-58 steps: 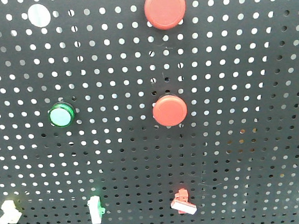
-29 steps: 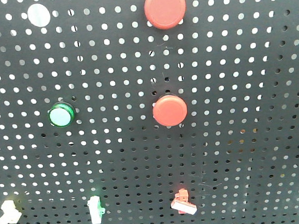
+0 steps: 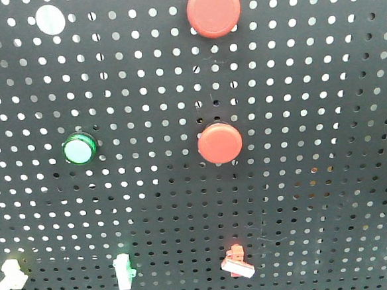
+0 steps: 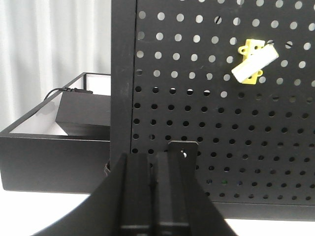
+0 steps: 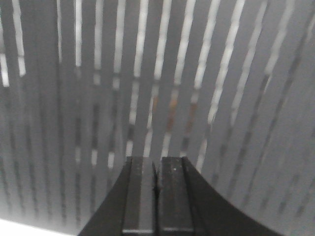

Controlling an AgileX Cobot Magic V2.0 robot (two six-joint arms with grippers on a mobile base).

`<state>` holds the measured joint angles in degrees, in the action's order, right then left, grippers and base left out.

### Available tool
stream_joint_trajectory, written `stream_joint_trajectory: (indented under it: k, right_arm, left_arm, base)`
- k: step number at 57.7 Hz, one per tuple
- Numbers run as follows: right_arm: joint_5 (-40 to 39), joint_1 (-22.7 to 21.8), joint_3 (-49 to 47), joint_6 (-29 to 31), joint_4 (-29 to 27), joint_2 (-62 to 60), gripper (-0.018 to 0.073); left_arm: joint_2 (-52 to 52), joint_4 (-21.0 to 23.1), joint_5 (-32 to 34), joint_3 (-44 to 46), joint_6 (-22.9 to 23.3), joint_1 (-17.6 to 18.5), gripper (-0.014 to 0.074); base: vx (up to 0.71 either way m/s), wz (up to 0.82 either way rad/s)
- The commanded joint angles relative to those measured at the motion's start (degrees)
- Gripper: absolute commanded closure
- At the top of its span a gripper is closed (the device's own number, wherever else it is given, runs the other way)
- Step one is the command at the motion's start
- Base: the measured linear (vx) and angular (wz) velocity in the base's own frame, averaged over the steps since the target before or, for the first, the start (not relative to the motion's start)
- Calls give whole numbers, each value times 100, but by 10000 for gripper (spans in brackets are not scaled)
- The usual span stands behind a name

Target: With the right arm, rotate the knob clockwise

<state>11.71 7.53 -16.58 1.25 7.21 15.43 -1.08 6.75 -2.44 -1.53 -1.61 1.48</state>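
Knob is not something you can pick out in your right gripper view: its jaws are pressed together on nothing, facing a motion-blurred pegboard. Your left gripper, likewise closed and empty, sits below-left of a yellow-and-white knob.

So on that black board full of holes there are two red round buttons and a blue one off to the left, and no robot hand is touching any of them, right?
Nearly. The round button on the left is green, not blue, as the front-facing view shows. The rest holds: the pegboard carries two red round buttons, an upper one and a lower one, and no gripper touches any of them.
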Motion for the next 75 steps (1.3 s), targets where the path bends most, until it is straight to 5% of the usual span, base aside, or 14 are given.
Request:
stream_joint_trajectory:
  k: [1,8,15,29,75]
  right_arm:
    - [-474,-24,-13,99,90,99,568]
    - [-558,-61,369,90,76,-180,568]
    - [-646,-456,1039,23,-612,-953,568]
    - [-487,-1052,1865,-125,-653,-1655,568]
    - [-602,-1058,1870,-59,-680,-1680,568]
  left_arm:
    - [3,45,469,-75,55,-11,603]
    - [3,45,469,-75,55,-11,603]
    - [3,45,469,-75,55,-11,603]
    - [-3,45,463,-75,55,-11,603]
    - [-2,45,467,-75,55,-11,603]
  base:
    - [0,0]
    - [0,0]
    - [0,0]
    - [0,0]
    - [0,0]
